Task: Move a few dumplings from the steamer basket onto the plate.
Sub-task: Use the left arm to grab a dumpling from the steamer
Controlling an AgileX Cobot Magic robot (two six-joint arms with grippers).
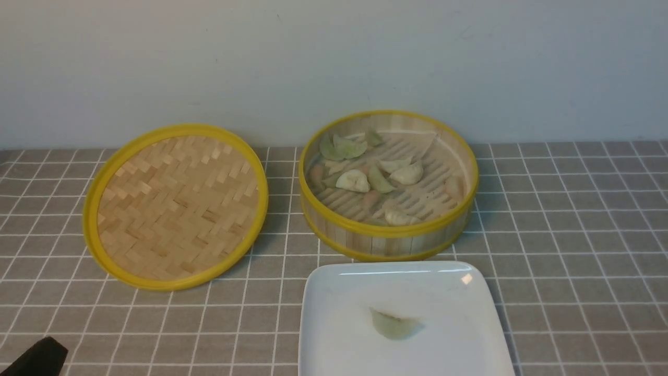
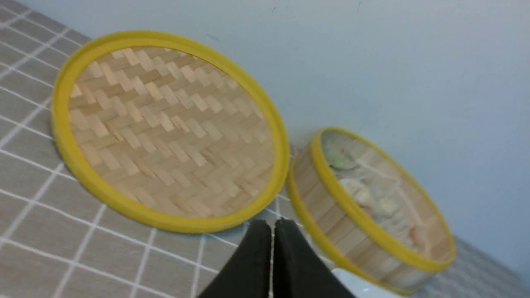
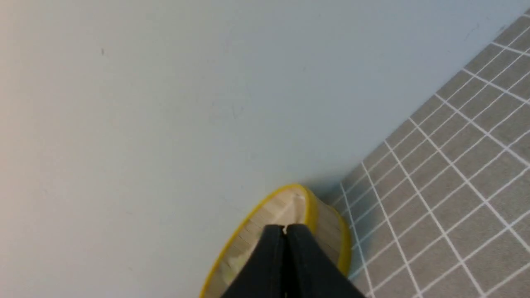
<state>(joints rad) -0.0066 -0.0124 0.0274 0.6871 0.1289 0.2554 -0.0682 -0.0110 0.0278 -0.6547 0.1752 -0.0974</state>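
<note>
Left claw (image 2: 271,231) shut; steamer basket (image 1: 389,243) holds dumplings (image 1: 353,180), plate (image 1: 402,287) apparently one.

Tabletop robot work area, grid-lined gray surface (image 1: 574,235), plain pale wall (image 1: 334,62)

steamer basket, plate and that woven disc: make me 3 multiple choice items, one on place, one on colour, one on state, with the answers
1. Where is the woven disc?
A) on the plate
B) left of the steamer basket
C) inside the steamer basket

2. What colour is the dumpling on the plate?
A) bright red
B) black
C) pale green

3. How do the left gripper's jaws stand?
A) closed
B) wide open
C) clamped on the plate

Key:
1 B: the disc lies left of the steamer basket in the front view.
2 C: the dumpling shows pale green against the white plate.
3 A: the left gripper shows its fingertips together.
</note>
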